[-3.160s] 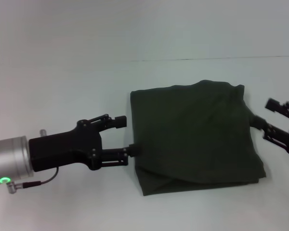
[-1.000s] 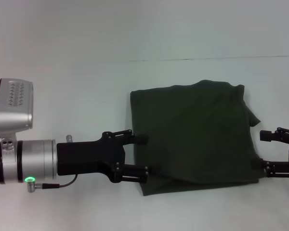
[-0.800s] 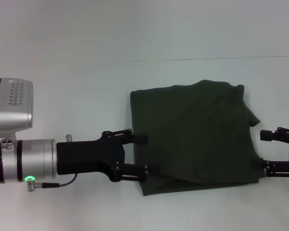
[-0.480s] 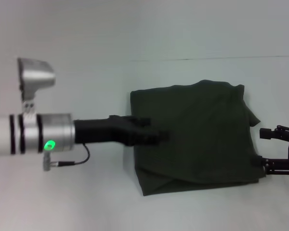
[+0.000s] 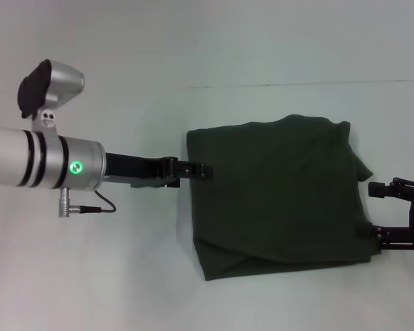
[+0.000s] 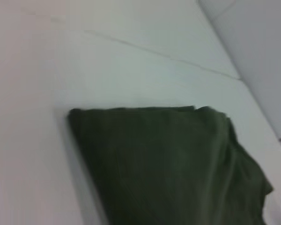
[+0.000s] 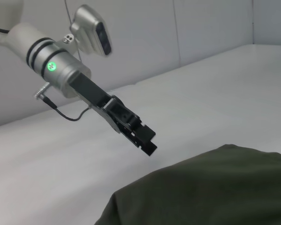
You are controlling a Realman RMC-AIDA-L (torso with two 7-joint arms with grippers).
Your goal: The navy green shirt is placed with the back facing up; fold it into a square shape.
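White matte table [image 5: 124, 276] carried one soft, roughly square folded navy green shirt [image 5: 279, 193]. Left gripper [image 5: 200, 169] hovered at its left edge, jaws open. Right gripper [image 5: 376, 210], jaws spread, empty, sat at the right edge.

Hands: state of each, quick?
Left hand: open, empty, raised above the shirt's left edge.
Right hand: open, at the shirt's right edge, gripping nothing.

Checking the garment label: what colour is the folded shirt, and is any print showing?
Plain dark olive green shirt, no print visible; clearest in the head view.
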